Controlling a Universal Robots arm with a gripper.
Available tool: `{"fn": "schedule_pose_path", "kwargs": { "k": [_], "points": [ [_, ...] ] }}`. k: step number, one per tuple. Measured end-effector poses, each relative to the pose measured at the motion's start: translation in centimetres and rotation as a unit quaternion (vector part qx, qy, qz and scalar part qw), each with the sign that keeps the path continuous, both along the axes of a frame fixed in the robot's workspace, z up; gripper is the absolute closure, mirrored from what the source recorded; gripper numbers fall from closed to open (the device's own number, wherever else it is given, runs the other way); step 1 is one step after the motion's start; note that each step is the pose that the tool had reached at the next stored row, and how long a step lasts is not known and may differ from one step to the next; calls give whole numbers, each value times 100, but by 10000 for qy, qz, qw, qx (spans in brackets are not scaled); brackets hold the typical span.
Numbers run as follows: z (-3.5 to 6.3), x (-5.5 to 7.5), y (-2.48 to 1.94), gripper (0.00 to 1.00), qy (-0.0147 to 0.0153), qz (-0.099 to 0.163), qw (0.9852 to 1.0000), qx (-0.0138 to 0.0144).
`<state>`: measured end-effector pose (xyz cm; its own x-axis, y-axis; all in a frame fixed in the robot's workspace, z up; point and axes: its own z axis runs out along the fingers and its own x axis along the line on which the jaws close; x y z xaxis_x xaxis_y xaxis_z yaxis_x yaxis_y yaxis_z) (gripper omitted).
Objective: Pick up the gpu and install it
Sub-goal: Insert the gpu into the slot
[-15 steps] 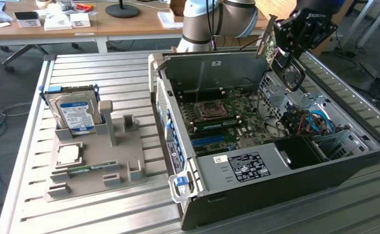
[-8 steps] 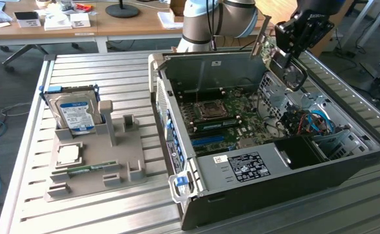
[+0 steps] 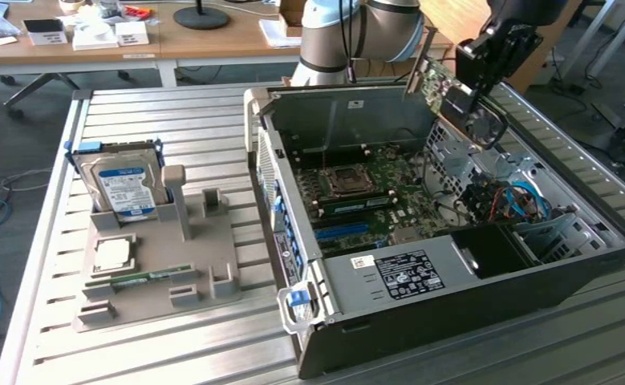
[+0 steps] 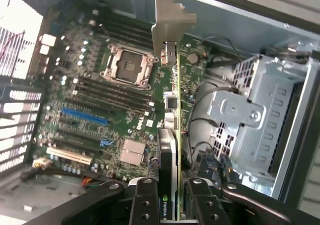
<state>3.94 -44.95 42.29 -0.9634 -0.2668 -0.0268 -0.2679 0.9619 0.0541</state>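
Black two-fingered pincer (image 4: 171, 201) is clamped on the thin green-and-black, silver-bracketed gpu (image 4: 168, 145); a green motherboard (image 4: 100, 100) lies beyond its fingertips.

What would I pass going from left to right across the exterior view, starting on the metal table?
blue-labelled hard drive → CPU socket inside the open computer case → gpu, held above the case by the gripper
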Motion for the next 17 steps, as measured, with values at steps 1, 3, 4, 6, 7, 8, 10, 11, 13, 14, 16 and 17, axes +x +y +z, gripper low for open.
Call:
{"fn": "schedule_pose_path", "kwargs": {
  "k": [1, 3, 4, 6, 7, 8, 10, 11, 13, 14, 16, 17],
  "points": [
    [-1, 0, 0, 73, 0, 95, 10000, 0],
    [-2, 0, 0, 73, 0, 275, 9996, 0],
    [-3, 0, 0, 73, 0, 368, 9993, 0],
    [-5, 0, 0, 73, 0, 544, 9985, 0],
    [-6, 0, 0, 73, 0, 643, 9979, 0],
    [-7, 0, 0, 73, 0, 732, 9973, 0],
    [-8, 0, 0, 73, 0, 911, 9958, 0],
    [-9, 0, 0, 73, 0, 1001, 9950, 0],
    [-10, 0, 0, 73, 0, 1185, 9930, 0],
    [-11, 0, 0, 73, 0, 1275, 9918, 0],
    [-12, 0, 0, 73, 0, 1453, 9894, 0],
    [-12, 0, 0, 73, 0, 1542, 9880, 0]
  ]
}}
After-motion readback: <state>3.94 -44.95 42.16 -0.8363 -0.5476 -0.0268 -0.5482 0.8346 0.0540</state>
